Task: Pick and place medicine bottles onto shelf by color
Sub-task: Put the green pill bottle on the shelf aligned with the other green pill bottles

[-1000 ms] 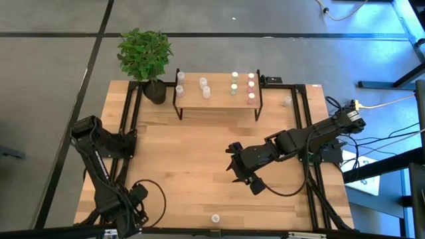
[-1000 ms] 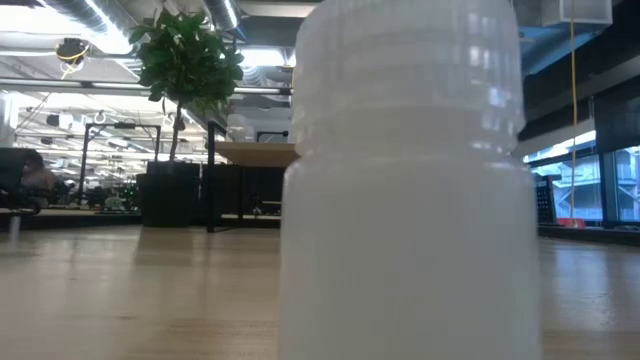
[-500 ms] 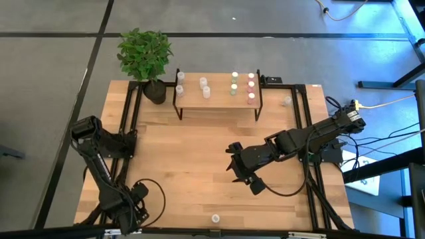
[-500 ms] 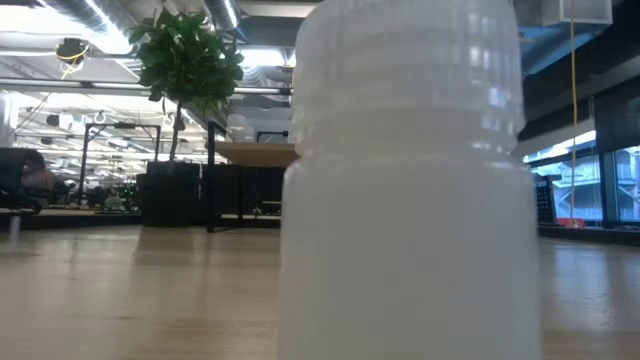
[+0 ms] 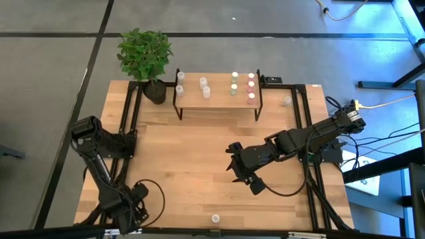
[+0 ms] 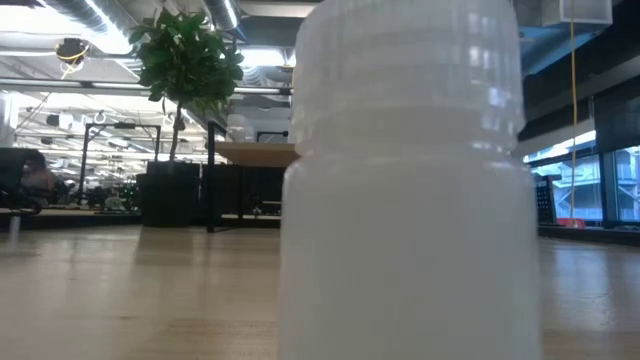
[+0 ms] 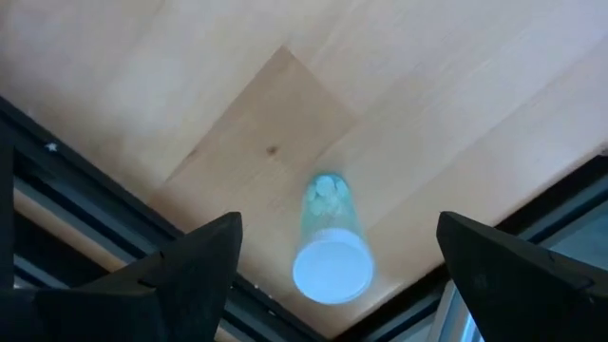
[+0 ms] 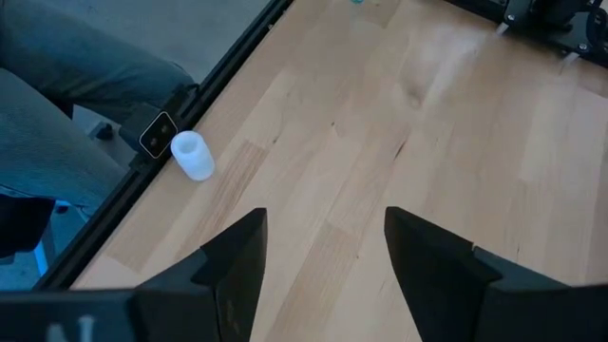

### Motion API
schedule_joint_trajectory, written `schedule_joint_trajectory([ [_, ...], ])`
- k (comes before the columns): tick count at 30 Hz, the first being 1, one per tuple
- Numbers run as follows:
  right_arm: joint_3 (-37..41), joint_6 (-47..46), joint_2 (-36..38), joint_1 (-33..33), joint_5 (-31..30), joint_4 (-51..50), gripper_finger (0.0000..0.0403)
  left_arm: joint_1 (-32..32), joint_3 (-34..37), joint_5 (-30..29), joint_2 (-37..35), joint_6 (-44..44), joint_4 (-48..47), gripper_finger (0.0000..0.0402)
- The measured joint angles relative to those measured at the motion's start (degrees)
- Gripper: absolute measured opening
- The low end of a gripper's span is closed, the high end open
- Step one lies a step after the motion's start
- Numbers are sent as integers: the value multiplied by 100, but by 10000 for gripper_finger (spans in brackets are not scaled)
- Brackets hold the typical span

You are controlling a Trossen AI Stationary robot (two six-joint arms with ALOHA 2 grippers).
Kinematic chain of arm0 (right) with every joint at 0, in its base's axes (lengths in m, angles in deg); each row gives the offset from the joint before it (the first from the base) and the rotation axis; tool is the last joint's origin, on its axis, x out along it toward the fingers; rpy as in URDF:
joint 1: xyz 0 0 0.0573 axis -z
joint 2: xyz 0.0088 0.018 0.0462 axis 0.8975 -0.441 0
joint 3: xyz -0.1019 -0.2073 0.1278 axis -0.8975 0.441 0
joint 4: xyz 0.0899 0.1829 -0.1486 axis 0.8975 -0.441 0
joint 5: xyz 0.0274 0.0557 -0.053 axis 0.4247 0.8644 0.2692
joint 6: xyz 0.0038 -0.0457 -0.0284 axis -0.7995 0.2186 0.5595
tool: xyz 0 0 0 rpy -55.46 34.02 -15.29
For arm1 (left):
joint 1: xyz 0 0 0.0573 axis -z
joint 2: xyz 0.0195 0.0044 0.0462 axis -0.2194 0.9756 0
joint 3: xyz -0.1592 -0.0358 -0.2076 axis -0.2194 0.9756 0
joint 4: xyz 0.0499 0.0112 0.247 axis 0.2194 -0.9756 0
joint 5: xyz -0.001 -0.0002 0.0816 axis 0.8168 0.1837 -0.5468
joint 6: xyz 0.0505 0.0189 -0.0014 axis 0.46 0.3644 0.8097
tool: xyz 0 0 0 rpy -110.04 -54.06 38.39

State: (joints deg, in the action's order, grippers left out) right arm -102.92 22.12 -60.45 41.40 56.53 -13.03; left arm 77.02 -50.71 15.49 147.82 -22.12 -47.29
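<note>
Medicine bottles stand on the shelf (image 5: 218, 93) at the table's far side: white-capped ones (image 5: 203, 83) at its left, green and pink ones (image 5: 251, 87) at its right. My left gripper (image 5: 126, 214) points down at the near left corner, open. A white-capped bottle (image 7: 331, 255) stands on the wood between its fingers, untouched; my arm hides this bottle in the high view. My right gripper (image 5: 239, 174) hangs open over the table's middle right. Another white bottle (image 5: 215, 218) stands at the near edge and fills the low view (image 6: 410, 180).
A potted plant (image 5: 146, 56) stands at the far left, beside the shelf. One loose bottle (image 5: 287, 101) sits at the far right of the table. Black frame rails (image 5: 309, 133) run along the table's sides. A person's legs (image 8: 66, 85) show beyond the near edge.
My left gripper has sunk toward the table at the near left corner, still open and pointing down.
</note>
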Motion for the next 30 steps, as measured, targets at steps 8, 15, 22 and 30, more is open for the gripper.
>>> schedule_joint_trajectory([
  [8,0,0,0,0,2,-5,217,137,0,17,22,-289,83,347],
  [15,0,-20,0,1,1,-3,217,33,-1,311,252,-785,140,342],
  [22,0,-20,0,2,0,1,217,-98,0,470,302,-735,90,306],
  [30,0,-20,0,2,0,4,217,-106,0,478,302,-733,96,230],
])
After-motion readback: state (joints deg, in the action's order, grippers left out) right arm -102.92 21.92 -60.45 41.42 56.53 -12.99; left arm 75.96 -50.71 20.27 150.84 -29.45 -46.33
